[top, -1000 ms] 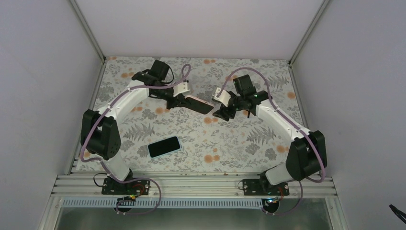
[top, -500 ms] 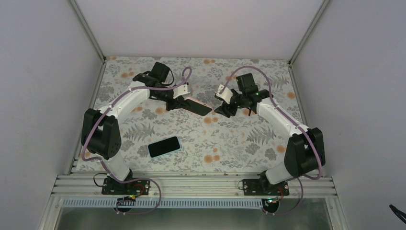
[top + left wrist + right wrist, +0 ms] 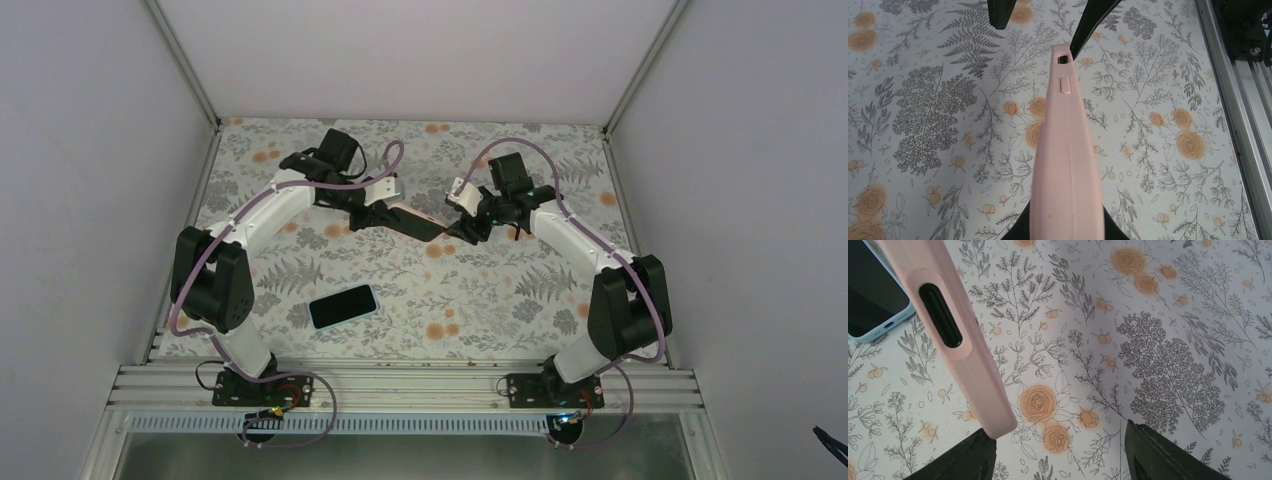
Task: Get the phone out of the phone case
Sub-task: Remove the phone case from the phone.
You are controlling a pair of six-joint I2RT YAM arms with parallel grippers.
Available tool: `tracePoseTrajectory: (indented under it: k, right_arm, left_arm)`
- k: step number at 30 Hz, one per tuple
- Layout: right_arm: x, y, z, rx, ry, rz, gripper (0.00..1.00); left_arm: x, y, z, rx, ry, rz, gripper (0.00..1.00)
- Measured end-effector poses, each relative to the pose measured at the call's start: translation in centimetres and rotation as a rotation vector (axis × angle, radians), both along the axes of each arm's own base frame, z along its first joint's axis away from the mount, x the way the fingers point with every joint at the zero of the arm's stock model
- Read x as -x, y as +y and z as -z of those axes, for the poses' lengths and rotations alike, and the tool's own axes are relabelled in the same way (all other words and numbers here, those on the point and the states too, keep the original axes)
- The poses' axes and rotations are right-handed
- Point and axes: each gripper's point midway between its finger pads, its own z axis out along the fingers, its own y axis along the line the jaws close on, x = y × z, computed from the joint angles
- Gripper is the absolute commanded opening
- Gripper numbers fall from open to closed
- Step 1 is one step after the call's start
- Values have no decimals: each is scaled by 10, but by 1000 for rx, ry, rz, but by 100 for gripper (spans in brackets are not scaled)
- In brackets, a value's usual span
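**Two grippers converge on one pink case**

Two arms meet over the far middle of the table, and the pink case hangs in the air between them, clear of the patterned cloth. The left gripper pinches one end of it, with its fingers pressed on both broad faces. The right gripper stands spread wide at the free end, touching nothing. From the right wrist, the corner of the case sits just beside one finger instead of centred in the gap.

That offset is the main risk. If the right gripper closes from here, it could catch only the corner or the soft rim. It could then push the case sideways in the left grip, twist it loose, or drop it onto the table. A grip on the case alone would peel nothing out.

The case is a matte, pale pink sleeve that looks rubbery, seen edge-on from both wrists. One side edge carries a moulded button and a small opening. The end facing the right wrist has a long dark port slot. From above, its upper face reads dark, so a phone probably sits inside, though I cannot tell for sure.

A separate blue-edged handset lies screen-up near the left arm, well apart.
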Motion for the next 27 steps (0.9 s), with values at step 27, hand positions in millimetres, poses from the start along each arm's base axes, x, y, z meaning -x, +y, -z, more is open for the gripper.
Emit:
tracePoseTrajectory:
  k: [27]
  right_arm:
    - [-22,-7,-6,37,-61,15,64]
  left_arm:
    - [-11,-3,-5,0,-51,-2,2]
